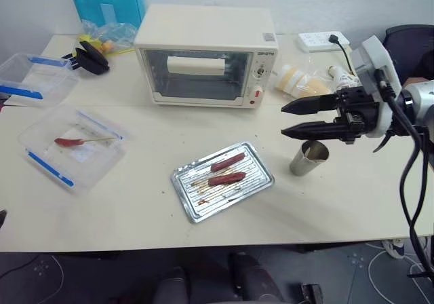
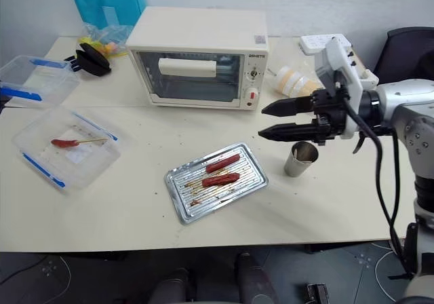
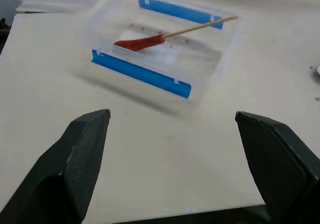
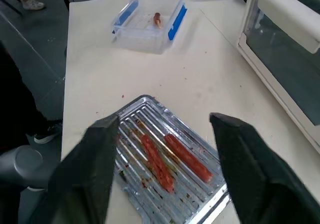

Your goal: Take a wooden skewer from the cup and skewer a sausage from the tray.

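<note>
Lying nearest on the table (image 1: 135,209), the tray (image 1: 261,182) holds two sausages (image 1: 227,170) side by side on its ribbed bottom, and the cup (image 1: 310,158) stands upright just beside its right end. Above the cup hangs the right gripper (image 1: 293,119), fingers apart and empty, pointing across toward the robot's left. At the table's left side the left gripper (image 3: 175,129) also has its fingers spread wide with nothing between them, facing a clear box with blue edges (image 1: 71,148) where a skewered sausage (image 1: 81,141) already lies. At least one skewer remains in the cup. By my reading the step in hand is fetching a fresh skewer, so the right gripper should tip down over the cup's mouth, close on a single stick near its upper end, and lift straight up without knocking the light cup over. Farther back stands a toaster oven (image 1: 203,56).
</note>
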Available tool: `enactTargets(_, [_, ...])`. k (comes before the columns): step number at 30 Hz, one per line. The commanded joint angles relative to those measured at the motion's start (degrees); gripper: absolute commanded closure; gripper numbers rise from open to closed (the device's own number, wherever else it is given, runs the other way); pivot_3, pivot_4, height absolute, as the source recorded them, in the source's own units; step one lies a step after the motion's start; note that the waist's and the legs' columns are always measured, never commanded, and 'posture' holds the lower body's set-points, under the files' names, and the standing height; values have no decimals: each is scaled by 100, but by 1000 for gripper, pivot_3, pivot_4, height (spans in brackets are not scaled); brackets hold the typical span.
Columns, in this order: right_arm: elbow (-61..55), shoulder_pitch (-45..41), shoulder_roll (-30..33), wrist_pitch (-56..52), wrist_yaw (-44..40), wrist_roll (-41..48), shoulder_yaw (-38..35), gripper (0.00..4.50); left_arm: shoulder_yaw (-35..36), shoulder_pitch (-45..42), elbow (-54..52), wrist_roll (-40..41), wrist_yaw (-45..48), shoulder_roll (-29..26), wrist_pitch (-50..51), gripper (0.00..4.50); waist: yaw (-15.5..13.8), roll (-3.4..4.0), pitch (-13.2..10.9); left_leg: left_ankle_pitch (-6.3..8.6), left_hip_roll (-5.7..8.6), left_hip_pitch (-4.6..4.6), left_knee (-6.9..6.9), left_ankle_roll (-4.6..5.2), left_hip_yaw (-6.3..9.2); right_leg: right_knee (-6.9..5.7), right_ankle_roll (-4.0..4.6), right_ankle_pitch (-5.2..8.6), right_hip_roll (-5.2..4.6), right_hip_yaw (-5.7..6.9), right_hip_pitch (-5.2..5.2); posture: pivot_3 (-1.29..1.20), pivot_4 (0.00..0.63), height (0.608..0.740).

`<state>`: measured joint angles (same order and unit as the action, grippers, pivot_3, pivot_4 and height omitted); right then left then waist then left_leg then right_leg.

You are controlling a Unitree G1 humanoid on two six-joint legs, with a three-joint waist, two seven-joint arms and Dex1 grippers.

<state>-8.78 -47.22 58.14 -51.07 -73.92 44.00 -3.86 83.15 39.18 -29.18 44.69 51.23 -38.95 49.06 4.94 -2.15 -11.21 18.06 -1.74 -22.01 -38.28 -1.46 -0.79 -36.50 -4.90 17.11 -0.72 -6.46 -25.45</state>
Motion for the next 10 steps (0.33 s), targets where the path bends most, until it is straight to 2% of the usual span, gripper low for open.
enactTargets(1, [236,87,396,453,-498,-123,-353,434,33,170,401,-233,341,-159,-713,248,-20,0,0,-1,1,0,0,1,-4,0,0,0,7,1,0,0,150,740])
enactTargets(2, [299,130,464,579,-609,-188,-345,116,12,149,467,-226,333,-213,-795,248,-19,0,0,-1,1,0,-1,1,-13,0,0,0,8,0,1,0,150,740])
enactTargets(6, [582,214,633,990,-891,-450,-291,116,-101,115,634,-258,325,-348,-1042,248,6,-1,1,-1,-7,4,0,2,-38,0,-7,-4,5,-14,2,0,150,740])
enactTargets(10, [745,105,531,1057,-847,-528,-281,116,-295,-2,679,-261,168,-372,-1186,248,34,0,0,0,-9,19,11,3,-38,-1,-24,-13,4,-45,1,0,150,740])
